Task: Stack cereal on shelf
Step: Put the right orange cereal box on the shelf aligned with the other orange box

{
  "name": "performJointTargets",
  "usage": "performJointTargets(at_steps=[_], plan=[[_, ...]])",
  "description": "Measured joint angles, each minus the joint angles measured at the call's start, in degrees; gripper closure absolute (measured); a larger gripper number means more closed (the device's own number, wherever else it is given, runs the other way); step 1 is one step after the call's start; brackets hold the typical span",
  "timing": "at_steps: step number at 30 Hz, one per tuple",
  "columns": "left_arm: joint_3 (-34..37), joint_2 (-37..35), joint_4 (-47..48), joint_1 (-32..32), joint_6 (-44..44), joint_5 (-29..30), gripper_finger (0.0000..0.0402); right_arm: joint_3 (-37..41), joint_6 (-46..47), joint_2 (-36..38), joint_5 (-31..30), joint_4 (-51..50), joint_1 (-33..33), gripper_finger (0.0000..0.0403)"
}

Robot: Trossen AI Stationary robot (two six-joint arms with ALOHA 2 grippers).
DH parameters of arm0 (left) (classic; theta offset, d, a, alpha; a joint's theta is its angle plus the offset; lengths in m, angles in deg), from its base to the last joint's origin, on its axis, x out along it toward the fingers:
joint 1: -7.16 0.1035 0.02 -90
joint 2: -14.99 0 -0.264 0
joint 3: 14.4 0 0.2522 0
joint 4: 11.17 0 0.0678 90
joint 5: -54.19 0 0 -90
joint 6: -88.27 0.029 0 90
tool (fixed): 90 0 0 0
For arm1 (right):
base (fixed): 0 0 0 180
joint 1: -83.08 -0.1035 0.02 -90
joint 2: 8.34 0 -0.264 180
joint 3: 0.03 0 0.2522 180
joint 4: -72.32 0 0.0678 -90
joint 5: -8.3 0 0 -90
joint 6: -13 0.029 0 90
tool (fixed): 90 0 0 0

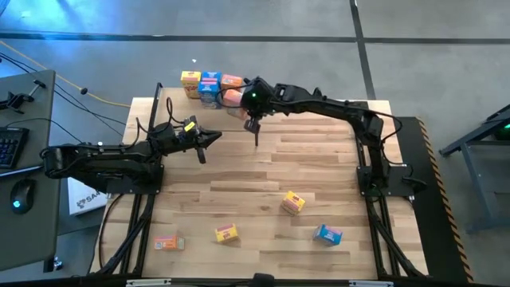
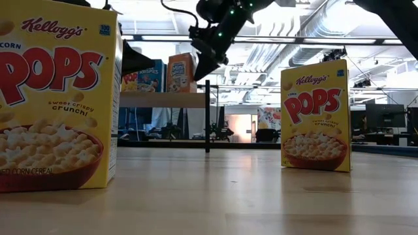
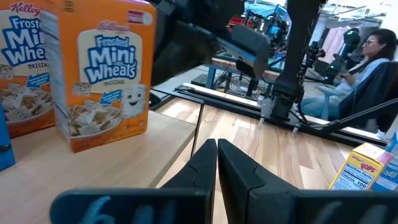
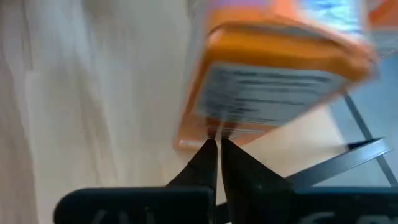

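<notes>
The shelf [image 1: 209, 94] is a light-wood board on black posts at the table's far edge. It carries yellow [image 1: 190, 80], blue [image 1: 209, 82] and orange [image 1: 232, 81] cereal boxes. Another orange Mini Wheats box [image 3: 106, 81] stands upright at the shelf's right end. My right gripper [image 4: 216, 143] is shut, its tips at that box's side panel [image 4: 267, 93]. My left gripper [image 3: 216, 148] is shut and holds nothing, hovering over the table [image 1: 213, 138] just near of the shelf. Several boxes lie on the table's near part. My right gripper's shut fingertips [image 4: 208, 152] reach the lower edge of the orange box's printed side panel [image 4: 217, 127], coming from the table's right side. The wrist picture is smeared there, so I cannot tell whether they touch the box or stand just off it.
On the near half of the table lie a yellow box [image 1: 293, 202], a blue box [image 1: 327, 234], another yellow box [image 1: 226, 233] and an orange one [image 1: 169, 242]. The shelf's black post [image 2: 208, 117] stands below my right gripper. A person [image 3: 367, 56] sits beyond the table.
</notes>
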Motion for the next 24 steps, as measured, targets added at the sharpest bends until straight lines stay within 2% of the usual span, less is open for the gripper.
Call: performJointTargets(at_steps=[10,20,24], plan=[[0.0,0.0,0.3,0.0,0.0,0.3,0.0394,-0.1,-0.6,-1.6,1.9,6.9,1.6,0.0402],[0.0,0.0,1.5,0.0,0.0,0.9,0.0394,-0.1,-2.0,-0.8,2.1,3.8,0.4,0.0403],[0.0,0.0,1.7,0.0,0.6,1.6,0.0394,-0.1,-1.9,-0.2,9.6,6.2,-1.6,0.0403]])
